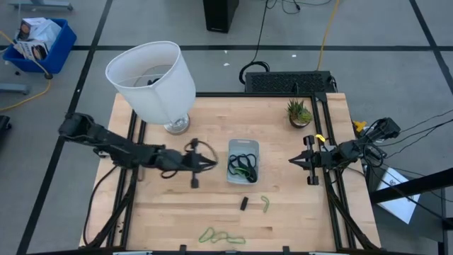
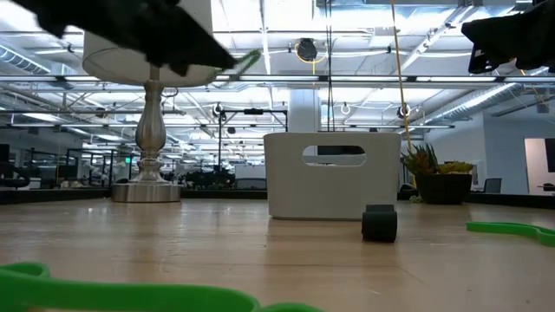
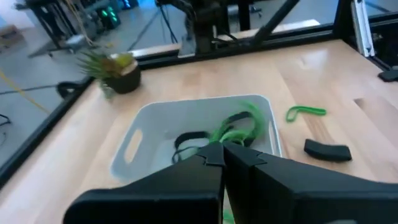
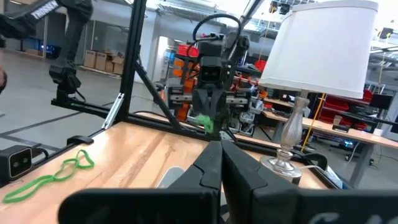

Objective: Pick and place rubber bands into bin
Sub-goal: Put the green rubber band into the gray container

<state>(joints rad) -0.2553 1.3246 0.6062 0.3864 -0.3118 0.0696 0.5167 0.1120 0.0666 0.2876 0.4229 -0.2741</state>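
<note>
The bin [image 1: 232, 150] sits mid-table with black and light green rubber bands [image 1: 244, 166] inside; it also shows in the left wrist view [image 3: 134, 149]. My left gripper [image 1: 214, 165] hovers just left of the bin, shut on a light green rubber band [image 4: 205, 122]. My right gripper [image 1: 292, 161] is shut and empty, right of the bin. One green band [image 1: 265, 204] lies flat on the table near the bin, and more green bands [image 1: 221, 236] lie by the near edge. My left gripper pinches the light green band between its two fingertips. A short piece of the band [image 2: 247, 61] sticks out past the tips. The fingers come roughly level from the table's left. The band is lifted clear of the table.
A small black block [image 1: 243, 203] lies in front of the bin. A white-shaded lamp [image 1: 152, 81] stands at the far left and a small potted plant [image 1: 299, 112] at the far right. A blue crate [image 1: 39, 42] sits on the floor beyond the table.
</note>
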